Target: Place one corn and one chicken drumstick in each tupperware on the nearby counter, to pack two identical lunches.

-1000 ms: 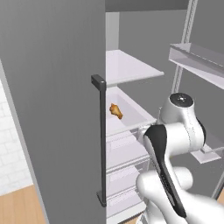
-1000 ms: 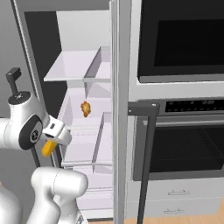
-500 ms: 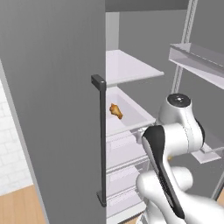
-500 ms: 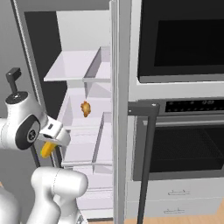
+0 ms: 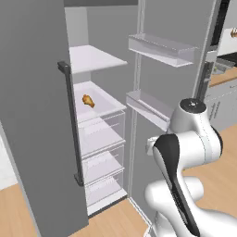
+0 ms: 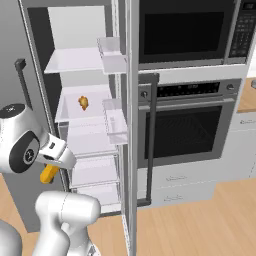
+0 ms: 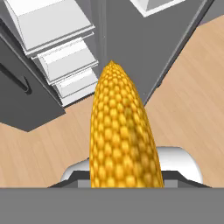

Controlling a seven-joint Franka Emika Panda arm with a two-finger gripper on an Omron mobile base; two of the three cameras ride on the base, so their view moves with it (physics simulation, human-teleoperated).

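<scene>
My gripper is shut on a yellow corn, which hangs below the hand at the lower left of the right base view as corn. In the hand view the cob points away over the wooden floor and hides the fingertips. A brown chicken drumstick lies on a middle shelf of the open fridge, seen also as drumstick, well above and beyond the gripper. A strip of the counter shows at the far right. The tupperware is in view on it.
The grey fridge door with its dark handle stands closed on the left. The other door carries clear bins. A built-in oven and microwave stand to the fridge's right. Bare wooden floor lies below.
The whole picture has shifted, so the camera has moved: the fridge sits farther left and smaller, and the counter has come into view. The corn stays held.
</scene>
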